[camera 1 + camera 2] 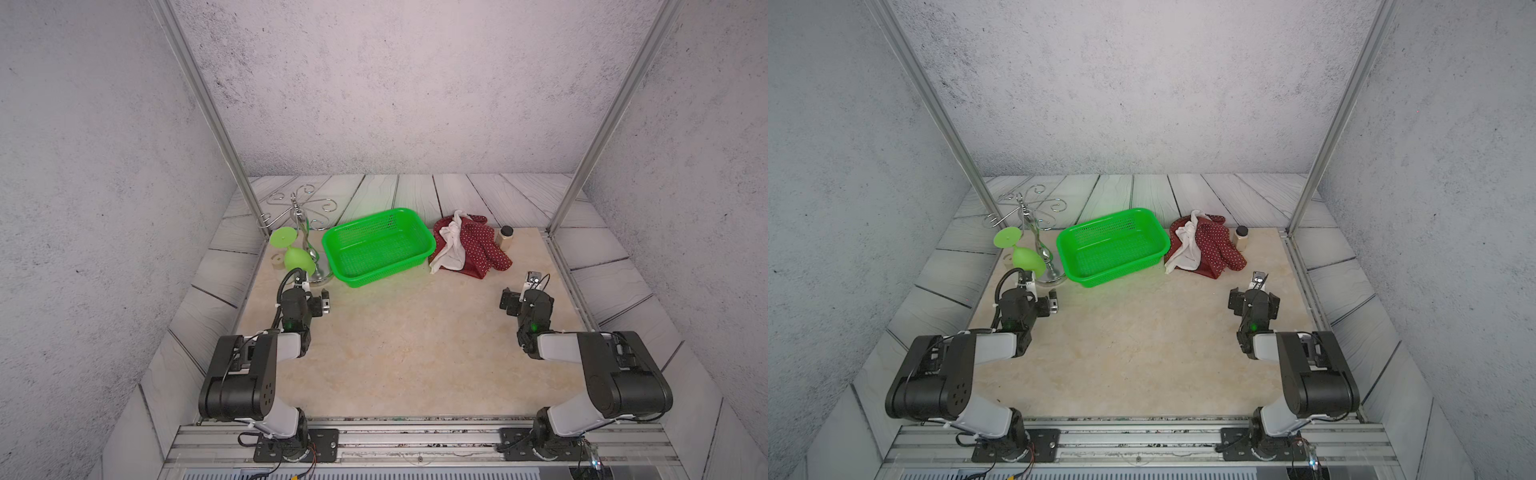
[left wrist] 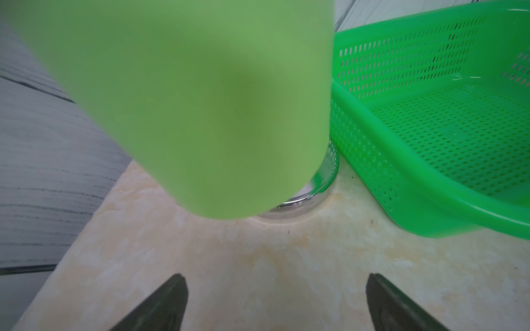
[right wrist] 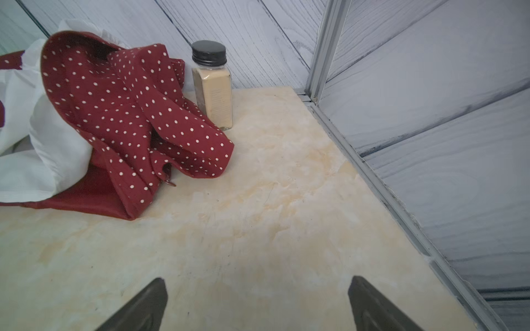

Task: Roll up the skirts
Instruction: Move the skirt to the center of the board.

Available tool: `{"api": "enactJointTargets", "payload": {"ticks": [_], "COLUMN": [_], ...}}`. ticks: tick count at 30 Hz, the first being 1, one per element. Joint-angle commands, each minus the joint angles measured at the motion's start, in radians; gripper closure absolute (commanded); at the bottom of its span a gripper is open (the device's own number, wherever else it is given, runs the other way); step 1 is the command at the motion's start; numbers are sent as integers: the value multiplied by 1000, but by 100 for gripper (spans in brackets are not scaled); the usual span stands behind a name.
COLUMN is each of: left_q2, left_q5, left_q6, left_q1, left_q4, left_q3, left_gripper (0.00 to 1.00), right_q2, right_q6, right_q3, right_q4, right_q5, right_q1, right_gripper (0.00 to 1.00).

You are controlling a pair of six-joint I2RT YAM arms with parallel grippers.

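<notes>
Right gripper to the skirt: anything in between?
Only bare tabletop, seen in the right wrist view, between the right gripper and the skirt; the spice jar stands beside the skirt.

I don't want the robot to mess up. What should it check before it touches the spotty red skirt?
1. Right pincer open and empty: ok.
2. Left pincer open and empty: ok.
3. Skirt lying flat, ready to roll: not ok, it is a crumpled heap.
4. Spice jar well away from the skirt: not ok, it stands right beside it.
5. Bare table nearer the robot for rolling: ok.
</notes>
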State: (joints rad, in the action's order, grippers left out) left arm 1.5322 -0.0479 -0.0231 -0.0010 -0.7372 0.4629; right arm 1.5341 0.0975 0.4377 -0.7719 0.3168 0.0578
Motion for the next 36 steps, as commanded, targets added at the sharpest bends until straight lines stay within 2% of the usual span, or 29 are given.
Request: {"api": "enactJointTargets", "payload": {"ticks": [1, 36], "left_q2": [1, 2], "left_q5": [-4, -4], "left_q6": [0, 0], "left_q1": [4, 5], "left_q4": [-3, -8], "left_q3": [10, 11], "left_gripper": [0, 1], "right_q2": [0, -1], "right_q6": [0, 5], "right_q3": [3, 12], "right_q4": [8, 29], "right_q5": [7, -1], "right_q1": [3, -1], "right_gripper": [1, 1]}}
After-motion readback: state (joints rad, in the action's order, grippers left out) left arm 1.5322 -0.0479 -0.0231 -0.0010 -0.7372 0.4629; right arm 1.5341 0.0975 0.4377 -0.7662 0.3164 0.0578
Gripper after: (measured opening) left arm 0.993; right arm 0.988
